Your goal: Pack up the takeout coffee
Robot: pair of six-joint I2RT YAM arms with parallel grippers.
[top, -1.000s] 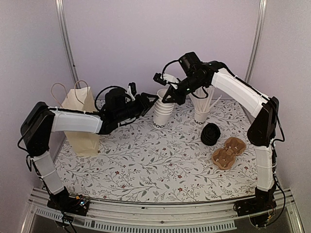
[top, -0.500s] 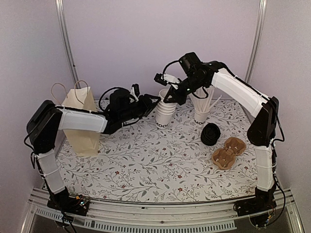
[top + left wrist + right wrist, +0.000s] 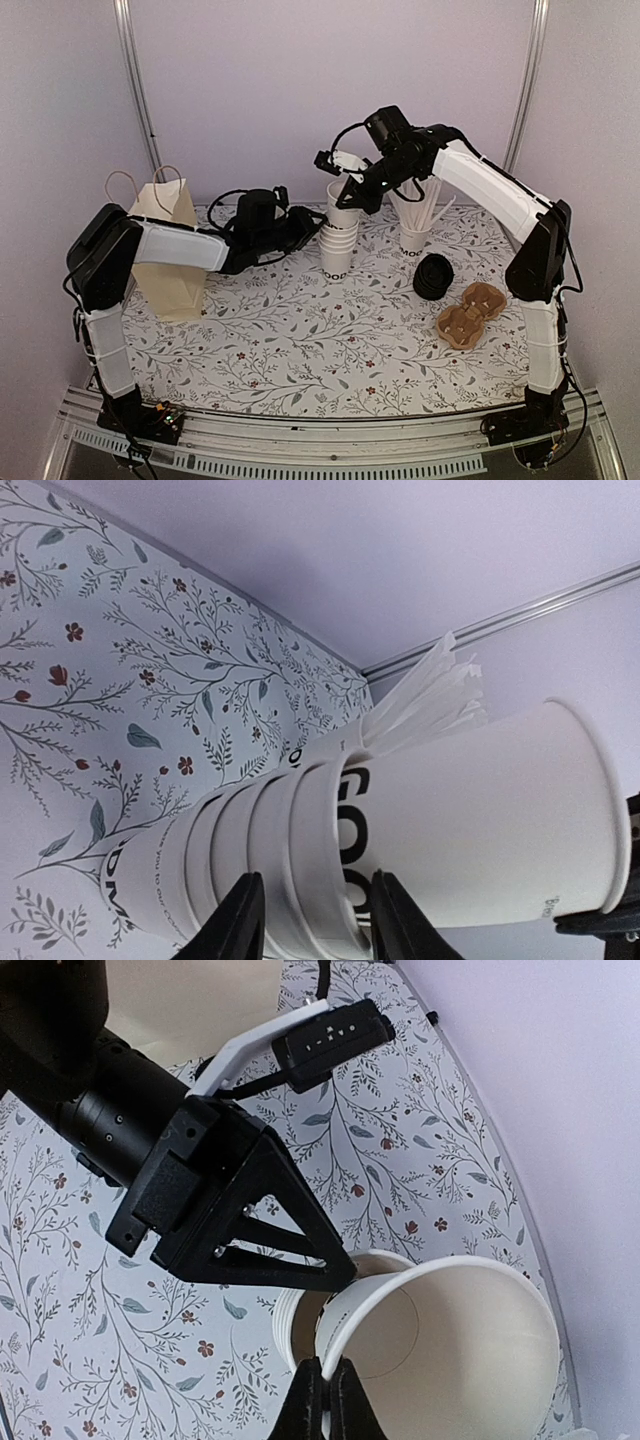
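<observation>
Packing has barely begun, as far as these views show. The stack of small white paper cups with black MOO lettering [image 3: 337,252] stands just above the middle of the top view, on the floral-printed table [image 3: 300,340]. Its top cup [image 3: 343,203] sits raised and tilted out of the ones below.

The right gripper [image 3: 351,198] is closed tight on that top cup's rim, one finger inside and one outside, as the bottom edge of its wrist view makes plain. The left gripper [image 3: 306,228] reaches in from the left to the rims of the lower cups. Its wrist view shows both black fingers in front of the stack's side at the bottom of the frame, but I cannot tell whether they press the paper or only stand close to it.

Just right of the stack stands the white cup of white straws [image 3: 413,238]. Lower right of that lies the stack of round black plastic lids [image 3: 434,276], and below it the brown moulded-pulp cup carrier [image 3: 470,312], with nothing showing in its sockets. At the left of the frame the tall cream paper bag with loop handles [image 3: 168,250] stands upright; its inside is hidden.

So I judge the step in hand to be separating one cup. No cup wears a lid and none sits in the carrier. Freeing the cup, setting it down, lidding it, seating it in the carrier and probably bagging it all remain.
</observation>
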